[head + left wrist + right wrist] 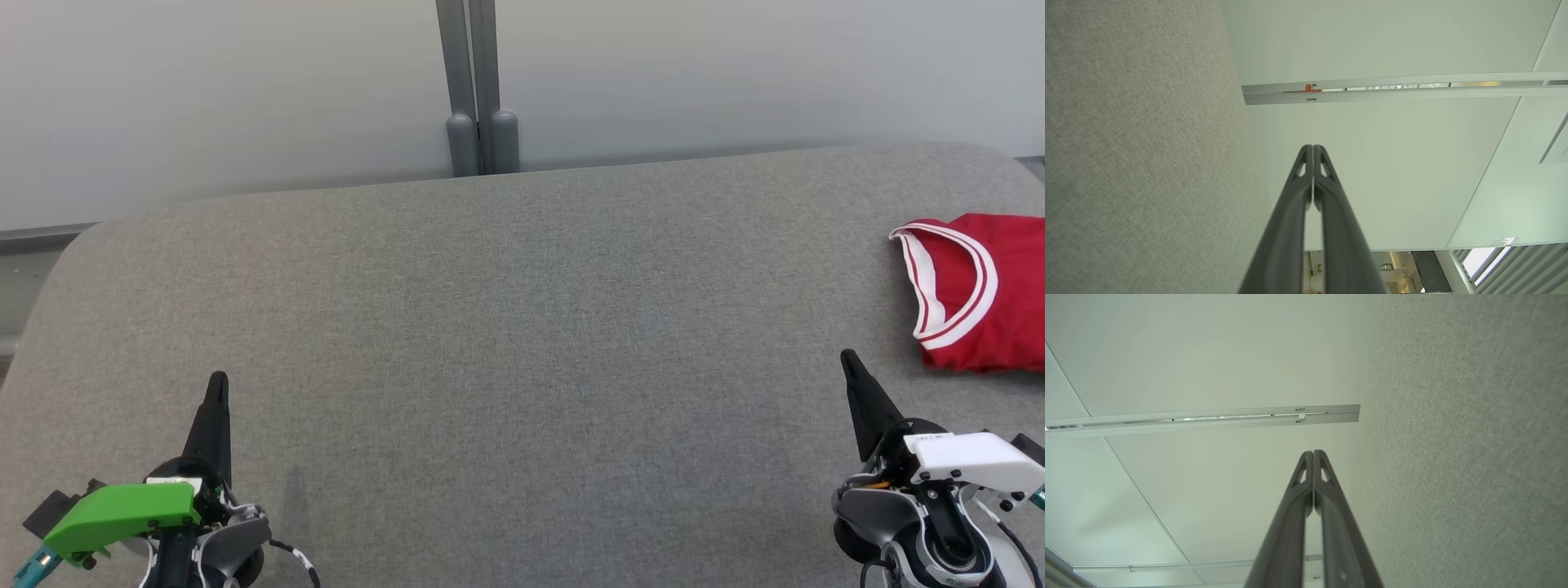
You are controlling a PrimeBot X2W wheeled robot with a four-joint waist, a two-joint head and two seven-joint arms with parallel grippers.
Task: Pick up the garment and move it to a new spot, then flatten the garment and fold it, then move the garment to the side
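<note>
Left tool (218, 380), right tool (847, 358), each pressed together, over grey fabric surface (522, 327); red garment (1006, 298) rightward; pale wall (245, 98).

Grey fabric-covered table (506, 327) with rounded far corners, set against pale wall panels (204, 98). Twin grey upright posts (480, 98) behind the middle of its far edge.
</note>
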